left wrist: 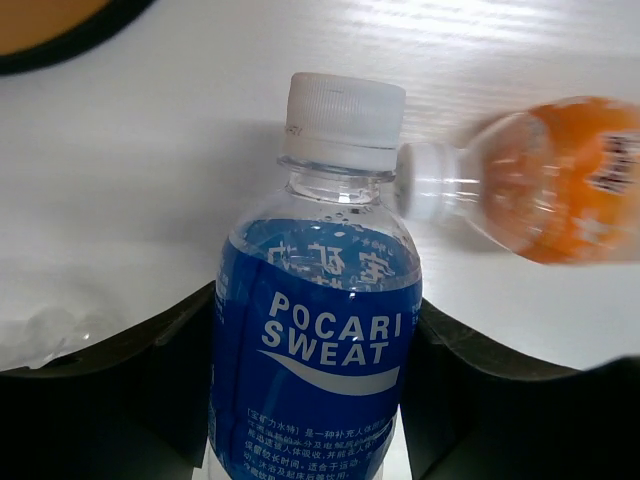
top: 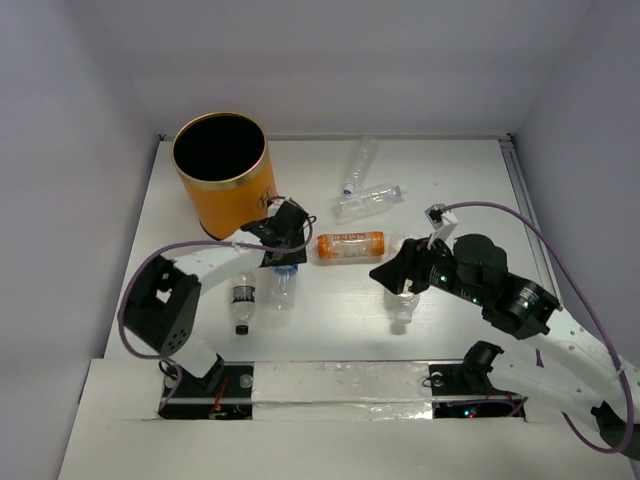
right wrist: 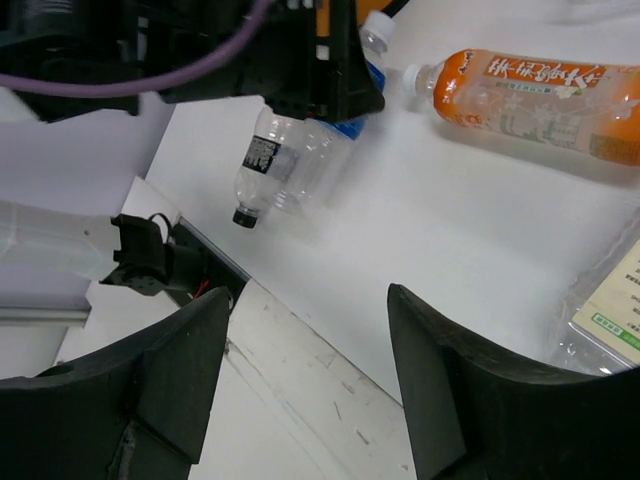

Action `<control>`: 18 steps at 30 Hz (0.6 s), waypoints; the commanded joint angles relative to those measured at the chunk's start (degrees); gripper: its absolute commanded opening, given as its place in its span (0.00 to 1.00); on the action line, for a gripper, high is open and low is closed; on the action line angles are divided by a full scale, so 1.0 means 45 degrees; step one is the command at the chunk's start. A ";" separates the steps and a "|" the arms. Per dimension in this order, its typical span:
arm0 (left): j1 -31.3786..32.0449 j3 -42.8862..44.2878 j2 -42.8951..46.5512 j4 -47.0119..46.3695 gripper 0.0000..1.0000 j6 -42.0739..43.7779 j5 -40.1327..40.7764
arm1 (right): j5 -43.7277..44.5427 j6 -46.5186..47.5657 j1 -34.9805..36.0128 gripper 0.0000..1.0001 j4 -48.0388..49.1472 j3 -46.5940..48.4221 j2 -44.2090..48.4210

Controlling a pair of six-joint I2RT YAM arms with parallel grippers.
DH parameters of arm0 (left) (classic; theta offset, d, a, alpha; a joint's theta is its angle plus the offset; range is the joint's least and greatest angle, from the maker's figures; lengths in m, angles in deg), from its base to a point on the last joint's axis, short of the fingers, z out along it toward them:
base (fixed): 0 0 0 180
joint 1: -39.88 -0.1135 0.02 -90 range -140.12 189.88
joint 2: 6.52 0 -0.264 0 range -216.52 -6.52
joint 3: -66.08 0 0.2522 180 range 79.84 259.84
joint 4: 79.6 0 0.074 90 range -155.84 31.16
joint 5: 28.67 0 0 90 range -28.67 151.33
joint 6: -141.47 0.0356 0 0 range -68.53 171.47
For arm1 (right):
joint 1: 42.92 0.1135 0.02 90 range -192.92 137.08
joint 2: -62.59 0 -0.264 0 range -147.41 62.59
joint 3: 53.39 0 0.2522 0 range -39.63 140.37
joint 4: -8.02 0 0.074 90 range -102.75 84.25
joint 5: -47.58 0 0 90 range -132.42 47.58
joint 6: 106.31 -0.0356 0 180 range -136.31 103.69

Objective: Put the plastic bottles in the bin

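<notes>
Orange bottle [top: 350, 245], landmark for this entry: lies on its side on the white table [top: 450, 190], cap toward the left arm.

Overhead view.
- Bin [top: 222, 175]: upright, beyond and left of the orange bottle, well apart from it.
- Clear bottle [top: 372, 197]: just beyond the orange bottle.
- Second clear bottle [top: 357, 167]: farther beyond.
- Left gripper [top: 284, 255]: at the orange bottle's cap end, over the blue-labelled bottle [top: 284, 290].
- Black-capped bottle [top: 242, 300]: left of the blue-labelled bottle, on the near side of the orange bottle.
- Right gripper [top: 385, 272]: near the orange bottle's base end, on its near side, with the cream-labelled bottle [top: 402, 308] partly under it.

Left wrist view. The blue-labelled bottle sits between the fingers [left wrist: 160, 370], which pinch the label on both sides. Its white cap is just beside the orange bottle's cap; contact cannot be told.

Right wrist view. The right gripper's fingers are spread wide with bare table between them. The orange bottle lies beyond them. The cream-labelled bottle is beside the right-hand finger at the frame edge.
</notes>
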 commanded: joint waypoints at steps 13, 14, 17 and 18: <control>-0.0048 0.9426 0.4853 0.3452 0.30 0.0562 -0.0091 | -0.1915 -0.0772 0.0459 0.45 0.4318 -0.0681 -0.3417; -0.0048 1.0118 0.4446 0.3452 0.30 0.0758 0.0144 | -0.1973 -0.0850 0.0614 0.45 0.4823 -0.0643 -0.4116; -0.0709 1.2561 0.3354 0.3550 0.30 0.1773 0.0869 | -0.2227 -0.0910 0.0945 0.45 0.5335 0.0309 -0.5602; -0.1099 1.3514 0.3058 0.3685 0.29 0.1930 0.0811 | -0.2208 -0.0813 0.1102 0.45 0.5491 0.0701 -0.6710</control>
